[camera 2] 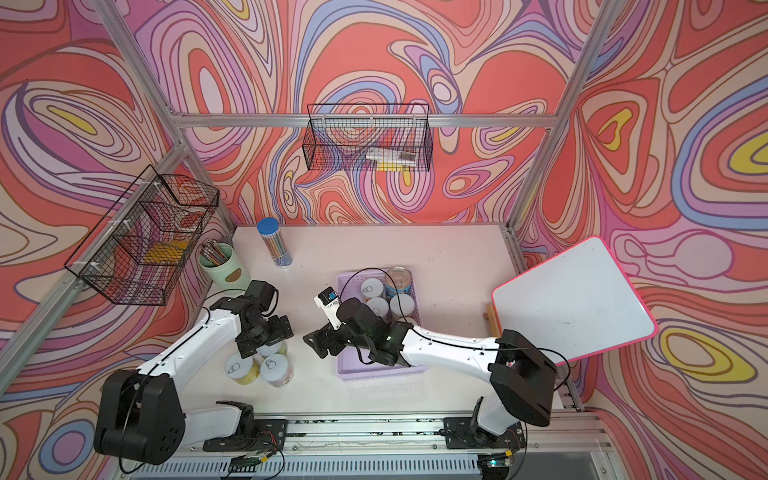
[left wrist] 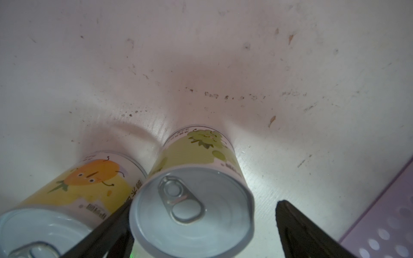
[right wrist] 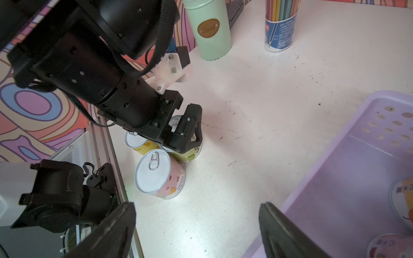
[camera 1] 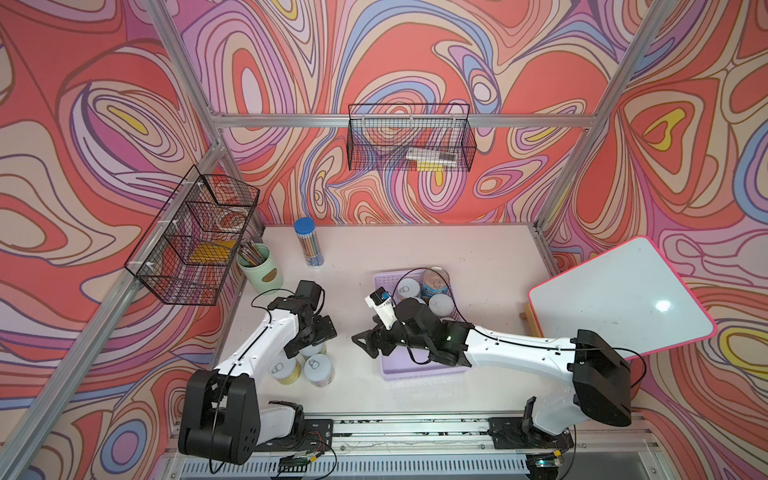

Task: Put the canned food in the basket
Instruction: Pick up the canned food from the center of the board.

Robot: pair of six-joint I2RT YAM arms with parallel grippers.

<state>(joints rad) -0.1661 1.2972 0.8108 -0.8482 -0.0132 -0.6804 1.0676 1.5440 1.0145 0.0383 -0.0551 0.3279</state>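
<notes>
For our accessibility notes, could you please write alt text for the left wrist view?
The open left claw straddles an upright green-labelled pull-tab can, not yet gripping it. A yellow-labelled can stands beside it on the pale table; a corner of the lilac basket shows.

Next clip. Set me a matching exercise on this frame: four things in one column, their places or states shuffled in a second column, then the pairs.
Things
1. blue-labelled can
2. green-labelled can
3. pink-labelled can
4. right pincer

Places or states
A. on the table, outside both pincers
B. open and empty, beside the basket
C. standing in the basket
D. between the jaws of the open left pincer

Pairs: 1-C, 2-D, 3-A, 4-B
</notes>
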